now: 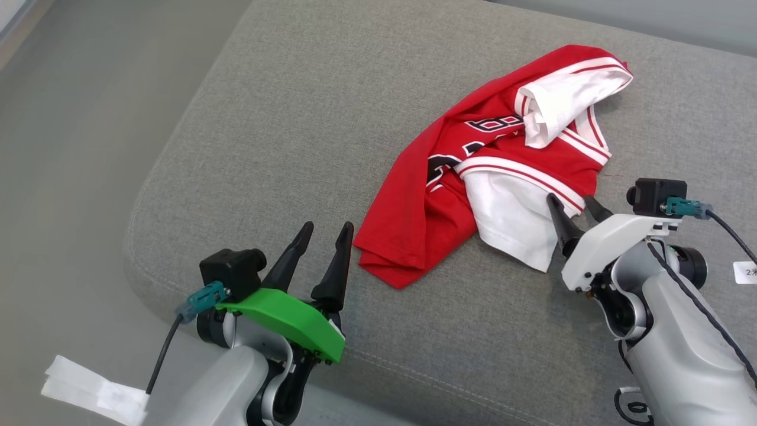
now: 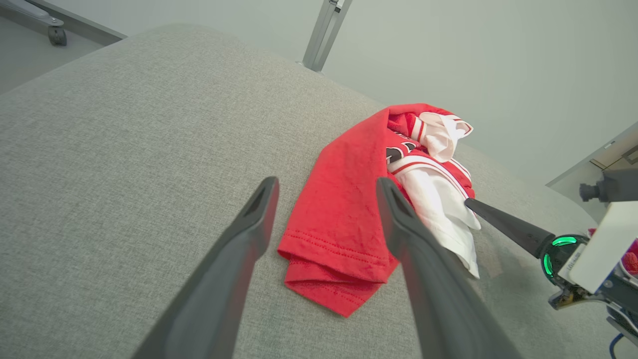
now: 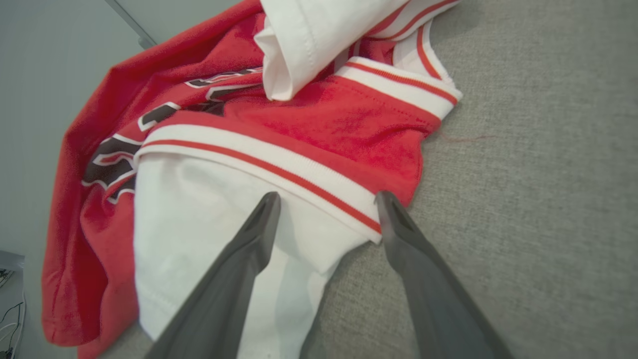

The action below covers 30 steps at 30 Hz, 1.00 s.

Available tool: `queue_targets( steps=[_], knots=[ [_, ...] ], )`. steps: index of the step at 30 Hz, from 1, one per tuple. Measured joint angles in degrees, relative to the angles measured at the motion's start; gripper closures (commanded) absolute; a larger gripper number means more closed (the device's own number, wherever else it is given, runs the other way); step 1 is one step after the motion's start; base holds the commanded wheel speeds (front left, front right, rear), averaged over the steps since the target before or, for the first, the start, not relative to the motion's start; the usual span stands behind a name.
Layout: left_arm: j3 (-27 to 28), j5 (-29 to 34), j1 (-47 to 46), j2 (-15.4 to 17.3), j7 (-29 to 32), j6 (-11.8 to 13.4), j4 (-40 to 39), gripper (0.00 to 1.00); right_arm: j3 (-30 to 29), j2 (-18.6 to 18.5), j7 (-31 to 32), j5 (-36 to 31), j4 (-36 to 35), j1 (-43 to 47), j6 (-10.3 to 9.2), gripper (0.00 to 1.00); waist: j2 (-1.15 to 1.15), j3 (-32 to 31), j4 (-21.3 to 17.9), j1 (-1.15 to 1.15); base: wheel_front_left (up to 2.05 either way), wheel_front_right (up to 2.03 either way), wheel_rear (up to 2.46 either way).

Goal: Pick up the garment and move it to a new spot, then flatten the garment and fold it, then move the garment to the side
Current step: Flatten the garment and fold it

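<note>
A crumpled red jersey (image 1: pixel 426 195) with white sleeves, striped trim and black lettering lies on the grey cushion (image 1: pixel 284 118). My left gripper (image 1: pixel 328 232) is open just left of the jersey's near red hem (image 2: pixel 334 249), not touching it. My right gripper (image 1: pixel 572 204) is open at the jersey's right side, its fingers either side of the white sleeve (image 3: pixel 199 219) and striped band (image 3: pixel 299 174); I cannot tell whether they touch the cloth. Nothing is held. The right gripper's finger (image 2: pixel 503 224) shows at the right of the left wrist view.
The cushion's rounded left edge (image 1: pixel 139 207) drops to grey floor (image 1: pixel 71 148). A white tag (image 1: pixel 94 390) hangs off my left arm. A metal post (image 2: pixel 326 30) stands behind the cushion against a pale wall. Bare cushion lies left of and beyond the jersey.
</note>
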Motion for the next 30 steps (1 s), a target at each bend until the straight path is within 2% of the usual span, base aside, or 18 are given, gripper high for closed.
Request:
queue_targets(
  steps=[4,7,16,25,26,27,28,30],
  knots=[
    [1.1,0.3,0.8,0.4,-0.4,0.0,-0.3,0.00,-0.4,-0.9,0.0,-1.1,-0.2,0.2,-0.90,0.00,0.00,0.1,-0.6,0.00,0.00,0.00,0.00],
    [1.4,0.7,1.4,0.4,-0.4,0.0,-1.4,0.00,-1.4,-1.8,0.5,-1.1,-0.5,0.5,-2.33,0.00,0.00,0.6,-1.2,0.00,0.00,0.00,0.00],
    [1.3,1.2,1.7,-0.1,-0.4,0.0,-3.1,0.00,-2.3,-1.7,0.9,0.0,-2.3,0.9,-2.32,0.00,0.00,2.4,-1.1,0.00,0.00,0.00,0.00],
    [1.2,2.3,1.7,-1.0,0.2,0.0,-3.1,0.00,-1.6,1.1,0.9,2.2,-2.3,0.6,-1.56,0.01,0.00,2.4,0.6,0.00,0.00,0.00,0.00],
    [1.3,2.6,1.7,-1.0,0.2,0.0,-3.1,0.00,-1.5,1.3,0.9,2.5,-2.3,0.7,-1.15,0.49,0.00,2.2,0.7,0.00,0.00,0.00,0.00],
    [1.4,2.8,1.7,-1.0,0.2,0.0,-3.0,0.00,-1.5,1.4,0.6,2.5,-2.4,0.7,-1.03,0.72,0.00,2.1,0.9,0.00,0.00,0.00,0.00],
    [1.6,2.8,1.7,-1.0,0.2,0.0,-3.0,0.00,-1.6,1.6,0.2,2.6,-2.5,0.7,-0.92,1.00,0.00,1.9,1.0,0.00,0.00,0.00,0.00],
    [2.0,2.8,1.8,-1.0,0.2,0.0,-2.7,0.00,-1.7,1.8,-0.1,3.3,-3.0,0.6,-0.18,1.00,0.00,1.5,1.1,0.00,0.00,0.00,0.00]
  ],
)
